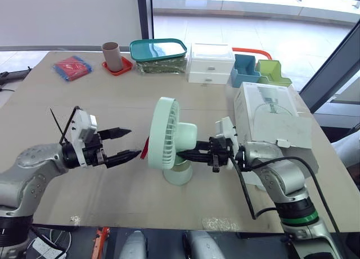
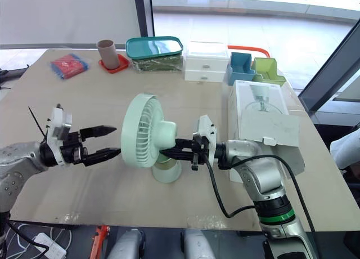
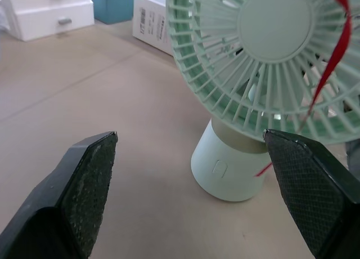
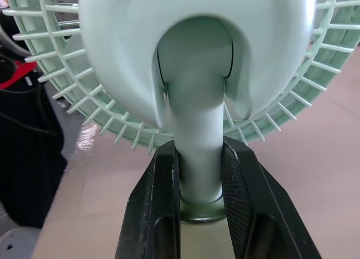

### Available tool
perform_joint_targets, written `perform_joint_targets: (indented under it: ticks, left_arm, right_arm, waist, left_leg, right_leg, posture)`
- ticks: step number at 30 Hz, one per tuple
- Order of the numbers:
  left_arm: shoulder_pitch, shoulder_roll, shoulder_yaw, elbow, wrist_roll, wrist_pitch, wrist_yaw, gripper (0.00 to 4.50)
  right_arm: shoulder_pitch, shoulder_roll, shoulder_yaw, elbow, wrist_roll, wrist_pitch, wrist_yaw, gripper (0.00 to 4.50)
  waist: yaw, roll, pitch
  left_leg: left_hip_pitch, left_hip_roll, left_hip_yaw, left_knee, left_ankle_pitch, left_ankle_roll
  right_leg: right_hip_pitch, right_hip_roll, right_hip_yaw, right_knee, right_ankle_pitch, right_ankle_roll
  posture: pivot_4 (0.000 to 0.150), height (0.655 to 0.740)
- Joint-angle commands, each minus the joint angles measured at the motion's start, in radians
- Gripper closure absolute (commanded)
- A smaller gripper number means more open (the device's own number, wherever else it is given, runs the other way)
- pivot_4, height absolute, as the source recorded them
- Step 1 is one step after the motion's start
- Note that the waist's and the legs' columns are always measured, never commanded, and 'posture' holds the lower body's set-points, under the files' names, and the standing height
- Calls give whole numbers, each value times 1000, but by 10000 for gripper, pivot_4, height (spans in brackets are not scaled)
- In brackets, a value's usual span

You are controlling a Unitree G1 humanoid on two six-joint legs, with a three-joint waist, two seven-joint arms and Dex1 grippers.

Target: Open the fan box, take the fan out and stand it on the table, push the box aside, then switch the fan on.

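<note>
The right gripper (image 4: 199, 152) pinches the neck of the pale green fan (image 1: 169, 141), one finger on each side, just above its base. The fan stands upright on the table (image 1: 112, 95). The left gripper (image 1: 134, 142) is spread wide, close in front of the grille, not touching. A red strip (image 3: 332, 50), perhaps a ribbon, hangs on the grille. The white box (image 1: 270, 115) lies just behind the right gripper's wrist.

The right gripper (image 2: 169, 152) clamps the neck of the mint-green desk fan (image 2: 144, 130), which stands upright on the counter (image 2: 107, 95). Facing it across the grille, the left gripper (image 2: 116, 141) hovers with its fingers spread. The white fan box (image 2: 264, 129) lies beside the right gripper's wrist.
</note>
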Motion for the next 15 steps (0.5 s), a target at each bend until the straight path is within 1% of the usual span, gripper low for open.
perform_joint_targets:
  ticks: [1,2,4,5,7,8,10,11,13,15]
  left_arm:
    - [17,14,-25,-4,42,-57,-43,798]
    - [19,13,-30,-1,50,-66,-48,3151]
    - [18,9,-29,2,46,-61,-52,10131]
    - [23,10,-32,1,46,-60,-59,12122]
    - [36,13,-44,-2,53,-63,-76,19282]
    - [44,10,-54,-3,66,-75,-80,20445]
    - [52,1,-66,-1,83,-92,-81,28368]
    - [52,-4,-70,0,87,-96,-79,30126]
    - [54,-14,-85,2,99,-106,-77,39692]
    - [60,-20,-109,9,122,-126,-85,44301]
  right_arm:
    - [-17,25,13,-27,44,-23,43,40405]
    - [-18,30,13,-26,48,-22,43,40405]
    - [-27,44,15,-23,44,-28,37,40405]
    - [-31,54,20,-16,33,-41,35,40405]
    - [-33,67,28,-3,15,-63,35,40405]
    - [-32,74,35,4,2,-80,35,40405]
    - [-32,84,43,10,-7,-98,30,40405]
    - [-32,89,42,12,-6,-101,27,40405]
    - [-32,95,45,15,-9,-106,23,40405]
    - [-33,101,48,22,-18,-115,22,40405]
  waist:
    - [0,0,0]
    - [0,0,0]
    - [1,0,0]
    - [1,0,0]
    - [1,0,0]
    - [1,0,0]
    - [1,0,0]
    - [1,0,0]
    - [2,0,0]
    - [2,0,0]
  left_leg:
    - [0,0,0,0,0,0]
    - [0,0,0,0,0,0]
    - [0,0,0,0,0,0]
    - [0,0,0,0,0,0]
    - [0,0,0,0,0,0]
    - [0,0,0,0,0,0]
    - [0,0,0,0,0,0]
    - [0,0,0,0,0,0]
    - [0,0,0,0,0,0]
    - [0,0,0,0,0,0]
  right_leg:
    - [0,0,0,0,0,0]
    - [0,0,0,0,0,0]
    - [0,0,0,0,0,0]
    - [0,0,0,0,0,0]
    - [0,0,0,0,0,0]
    - [0,0,0,0,0,0]
    - [0,0,0,0,0,0]
    - [0,0,0,0,0,0]
    - [0,0,0,0,0,0]
    - [0,0,0,0,0,0]
  posture:
    - [1500,7400]
    - [1500,7400]
    - [1500,7400]
    - [1500,7400]
    - [1500,7400]
    - [1500,7400]
    - [1500,7400]
    - [1500,7400]
    - [1500,7400]
    - [1500,7400]
